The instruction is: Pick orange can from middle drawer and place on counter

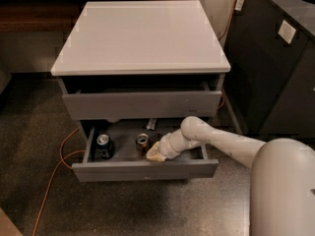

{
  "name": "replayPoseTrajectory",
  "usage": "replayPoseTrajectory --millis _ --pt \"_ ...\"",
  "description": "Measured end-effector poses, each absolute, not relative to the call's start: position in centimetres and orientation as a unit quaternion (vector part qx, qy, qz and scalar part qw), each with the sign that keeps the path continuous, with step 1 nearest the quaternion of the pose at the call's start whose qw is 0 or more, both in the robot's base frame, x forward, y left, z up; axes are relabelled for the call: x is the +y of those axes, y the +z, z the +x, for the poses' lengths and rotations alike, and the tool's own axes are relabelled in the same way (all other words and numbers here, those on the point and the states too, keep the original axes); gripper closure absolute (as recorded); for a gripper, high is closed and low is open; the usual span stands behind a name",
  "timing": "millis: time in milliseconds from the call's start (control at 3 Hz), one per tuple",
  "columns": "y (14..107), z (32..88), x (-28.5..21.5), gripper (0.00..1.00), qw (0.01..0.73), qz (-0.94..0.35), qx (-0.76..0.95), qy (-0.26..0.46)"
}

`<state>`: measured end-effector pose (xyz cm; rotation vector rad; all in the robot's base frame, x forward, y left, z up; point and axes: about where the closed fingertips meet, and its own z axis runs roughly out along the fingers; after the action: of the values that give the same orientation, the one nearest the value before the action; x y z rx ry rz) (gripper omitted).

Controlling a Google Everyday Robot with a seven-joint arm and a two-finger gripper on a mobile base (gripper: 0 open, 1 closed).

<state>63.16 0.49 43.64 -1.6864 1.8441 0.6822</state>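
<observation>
The middle drawer (142, 170) is pulled out below the top drawer. The orange can (142, 144) stands upright inside it near the middle, brownish sides and silver top. My gripper (154, 153) reaches into the drawer from the right and sits low, right beside the can on its right side; I cannot tell if it touches the can. The counter (140, 36), the white-grey slab on top of the cabinet, has nothing on it.
A dark blue-black can (103, 146) stands at the drawer's left end. The top drawer (142, 103) is slightly open above my arm. An orange cable (54, 181) lies on the floor to the left. A dark cabinet (275, 58) stands at the right.
</observation>
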Motion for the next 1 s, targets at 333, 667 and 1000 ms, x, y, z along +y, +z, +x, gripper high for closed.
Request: replayPoseTrajectory --millis 333,667,1000 --pt "43.5 61.9 0.4 1.00 0.265 -0.624 0.688 0.258" --pt "43.6 60.1 0.2 1.00 0.257 -0.621 0.694 0.259" --pt "43.5 58.4 -0.1 1.00 0.246 -0.618 0.700 0.261"
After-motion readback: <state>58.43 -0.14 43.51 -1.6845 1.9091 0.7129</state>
